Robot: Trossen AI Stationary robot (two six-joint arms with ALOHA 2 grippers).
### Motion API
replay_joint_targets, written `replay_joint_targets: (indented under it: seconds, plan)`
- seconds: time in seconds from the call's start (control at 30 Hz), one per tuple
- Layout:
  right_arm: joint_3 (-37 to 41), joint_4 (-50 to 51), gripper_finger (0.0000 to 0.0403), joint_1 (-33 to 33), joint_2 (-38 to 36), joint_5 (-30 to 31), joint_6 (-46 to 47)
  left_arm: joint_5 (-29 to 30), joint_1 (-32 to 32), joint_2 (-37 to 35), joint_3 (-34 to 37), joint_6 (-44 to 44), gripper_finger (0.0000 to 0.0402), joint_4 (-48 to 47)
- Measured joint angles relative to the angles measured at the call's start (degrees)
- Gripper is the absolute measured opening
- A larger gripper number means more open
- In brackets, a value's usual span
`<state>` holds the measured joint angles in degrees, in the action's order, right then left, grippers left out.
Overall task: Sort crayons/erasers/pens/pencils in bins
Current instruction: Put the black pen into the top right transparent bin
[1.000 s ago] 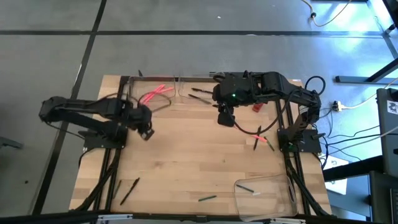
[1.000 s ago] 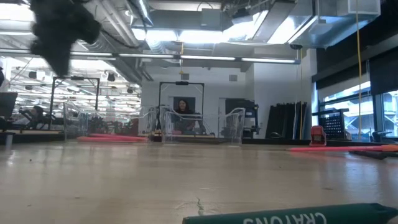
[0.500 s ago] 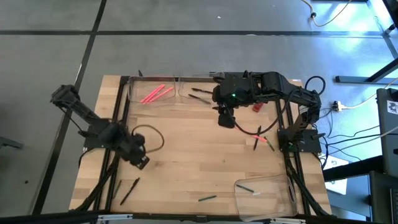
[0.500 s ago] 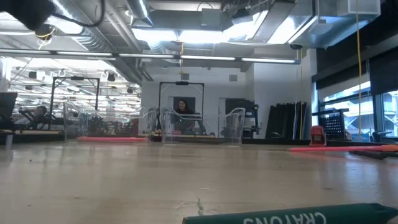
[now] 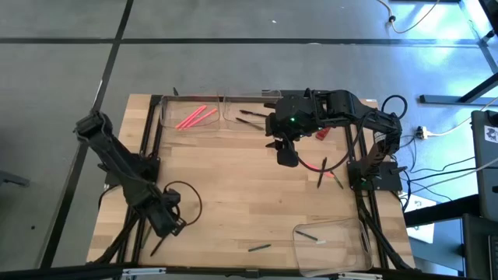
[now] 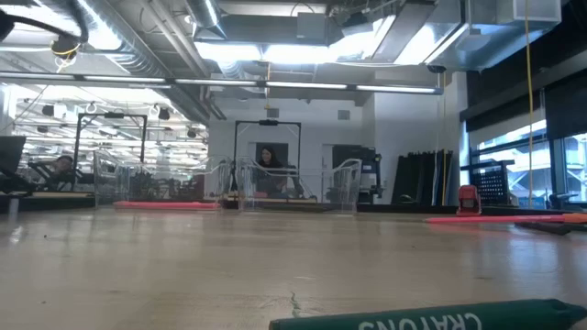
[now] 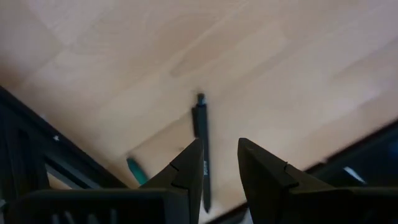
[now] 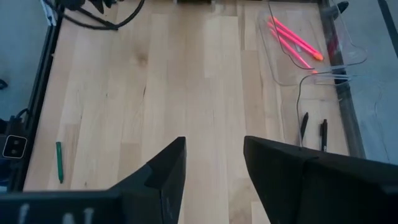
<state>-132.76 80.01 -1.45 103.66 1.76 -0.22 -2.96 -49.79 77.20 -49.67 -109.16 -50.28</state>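
1. Left gripper (image 7: 219, 171): low over the front-left corner of the worktop (image 5: 233, 187), fingers (image 7: 186, 171) parted and gripping nothing, directly above a black pen (image 7: 201, 134).
2. Black pen: lying flat on the wood, a short green crayon (image 7: 136, 170) just beside it, both close to the dark frame rail (image 7: 37, 146).
3. Handling, as judged: light, stiff, slim and round, so liable to roll or skid on smooth wood. Best taken across the barrel near mid-length, fingers square to its axis. Not fragile, but easily flicked aside by an off-centre closure.
4. Right gripper (image 8: 214, 171): hanging over the rear half of the worktop, in front of the middle bin (image 5: 268, 123), fingers spread, nothing between them.
5. Sorted so far: pink-red sticks (image 5: 194, 117) in the rear-left bin (image 5: 167, 124); black pens (image 5: 250, 118) in the middle bin next to it.
6. Third bin (image 5: 354, 253): at the worktop's front-right corner, with two small sticks inside.
7. Loose items: a dark stick (image 5: 259, 248) near the front edge, left of the third bin; a pink stick (image 5: 331, 174) and a dark one near the right edge.
8. Surface: pale wood planks, smooth, level, dark frame along the sides.
9. Room: open workshop beyond the worktop, bright ceiling lights, a person seated far off.
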Motion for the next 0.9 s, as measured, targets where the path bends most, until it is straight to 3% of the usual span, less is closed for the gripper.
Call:
replay_joint_targets:
  seconds: [0.53, 0.9]
  plan:
    - [0.0, 0.0, 0.0165, 0.0, 0.0, 0.1, 0.2, -1.6, -1.7, 8.9, 0.0, -0.4, 0.0092, 6.3]
    - [0.0, 0.0, 0.0165, 0.0, 0.0, 0.1, 0.0, -2.8, -1.8, 9.5, 0.0, -1.5, 0.0092, 9.0]
